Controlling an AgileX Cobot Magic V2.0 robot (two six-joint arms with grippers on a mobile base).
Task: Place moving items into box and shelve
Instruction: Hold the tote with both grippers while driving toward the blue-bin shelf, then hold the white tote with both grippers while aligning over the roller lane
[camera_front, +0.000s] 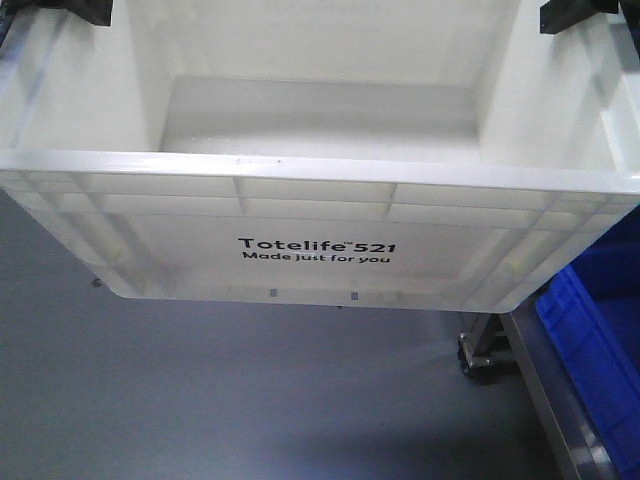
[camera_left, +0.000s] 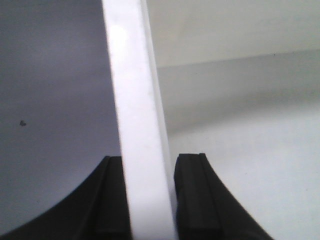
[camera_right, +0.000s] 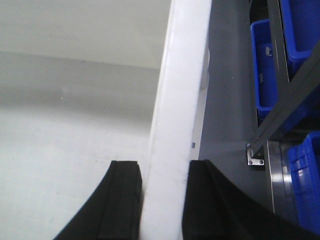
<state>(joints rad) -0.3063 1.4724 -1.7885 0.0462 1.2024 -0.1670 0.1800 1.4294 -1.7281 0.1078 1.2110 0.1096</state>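
The box (camera_front: 320, 195), a large white crate printed "Totelife 521", fills the front view and hangs above the grey floor. My left gripper (camera_left: 149, 162) is shut on the box's left side rim (camera_left: 137, 115), one black finger on each side of the wall. On the opposite side rim (camera_right: 180, 90), my right gripper (camera_right: 166, 167) is shut the same way. In the front view both show as black shapes at the box's top corners, the left gripper (camera_front: 70, 12) and the right gripper (camera_front: 578, 12). No moving items show; the visible inside of the box is bare white.
Blue plastic bins sit on a metal shelf rack to the right, one blue bin (camera_front: 600, 350) close under the box's right corner, others (camera_right: 267, 65) beyond the right rim. A rack leg with a caster (camera_front: 478, 360) stands on the grey floor (camera_front: 200, 400).
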